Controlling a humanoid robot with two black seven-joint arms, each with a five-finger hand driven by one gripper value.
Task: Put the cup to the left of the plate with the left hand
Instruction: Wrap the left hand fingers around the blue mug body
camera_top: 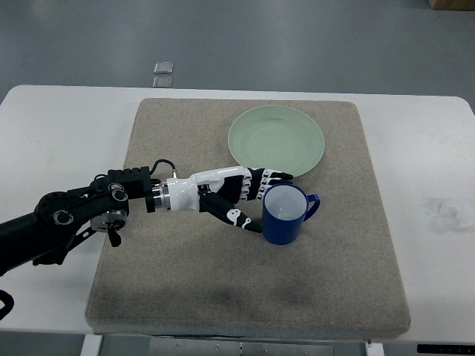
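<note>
Top view: the blue cup [286, 215] stands upright on the grey mat [245, 297], its handle pointing toward the picture's right and its pale inside open to the camera; it sits just below the lower edge of the green plate [276, 139], slightly to the right of the plate's centre, so it is in front of the plate and not on its left; cup and plate do not touch, though the fingers partly cover the gap between them. The left hand [241, 194] reaches in from the picture's left at the cup's left side; its fingers [269, 178] lie nearly straight along the cup's upper left rim, while the thumb below points at the lower left wall; whether they are closed around that side of the cup, in firm contact with it, is hard to judge from above. The black forearm [74, 215] runs from the left edge across the white worktop [52, 126] onto the mat. The plate lies flat at the mat's far middle. Beyond the worktop, two small square plates [162, 74] sit on the grey floor [297, 37].
</note>
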